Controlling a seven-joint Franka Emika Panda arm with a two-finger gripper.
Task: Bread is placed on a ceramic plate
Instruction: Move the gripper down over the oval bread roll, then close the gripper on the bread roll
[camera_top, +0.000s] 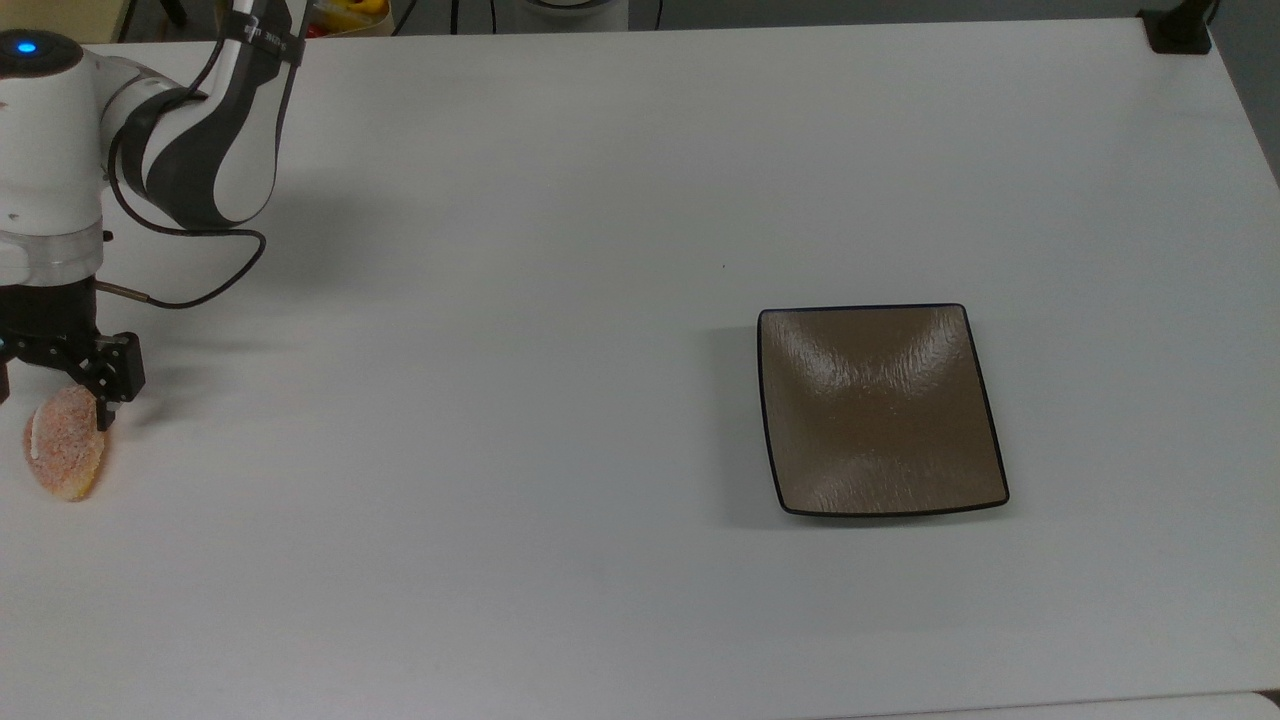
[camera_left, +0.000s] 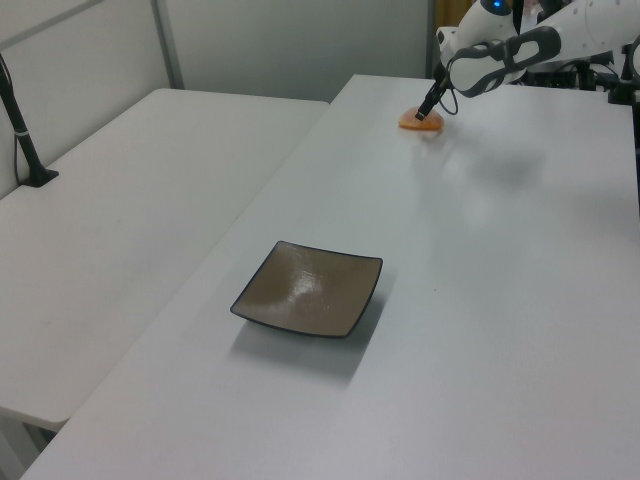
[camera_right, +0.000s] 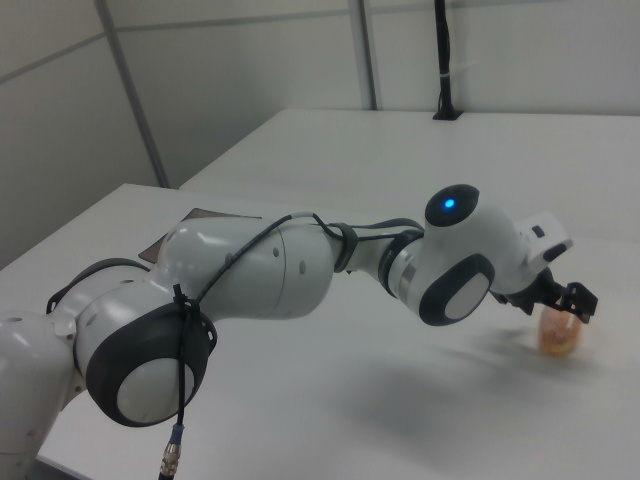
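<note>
While hand (camera_top: 52, 400) seemingly straddles it, bread (camera_top: 62, 455) half-hidden.

From my top view, the bread (camera_top: 65, 455) lies on the table (camera_top: 560, 300) at about nine o'clock, hard by the edge. The gripper (camera_top: 55, 395) sits over the bread's twelve o'clock end. The plate (camera_top: 880, 410) lies toward three o'clock, well apart from both. In my left view, bread (camera_left: 415, 121) and gripper (camera_left: 423, 114) are behind the plate (camera_left: 309, 289), around one o'clock.
</note>
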